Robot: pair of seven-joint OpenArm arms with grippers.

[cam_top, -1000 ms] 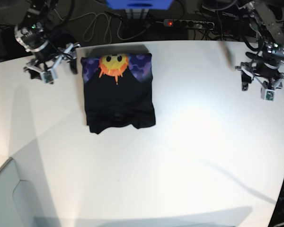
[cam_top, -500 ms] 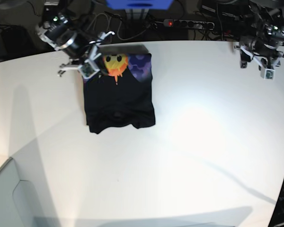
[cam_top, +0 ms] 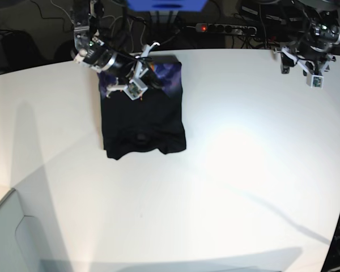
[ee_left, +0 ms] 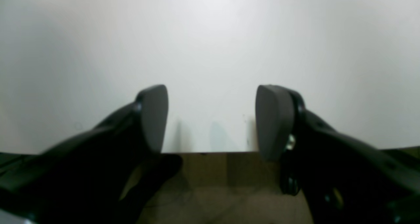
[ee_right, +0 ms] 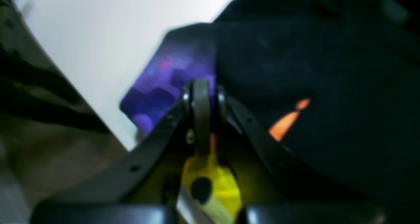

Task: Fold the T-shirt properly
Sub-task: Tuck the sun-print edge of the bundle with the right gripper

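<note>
While your folded black T-shirt lies at ten o'clock on the white table, your right gripper sits pinched together over its sun print; your left gripper hangs wide apart, empty, at two o'clock.

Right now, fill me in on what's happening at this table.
A two-armed robot is folding a black T-shirt that lies partly folded at the far side of the white table. The right tool is shut and sits over the shirt's printed far end, by the sun print; whether it pinches cloth is unclear. The left tool is open and holds nothing, off at the table's far edge, well away from the shirt.
</note>
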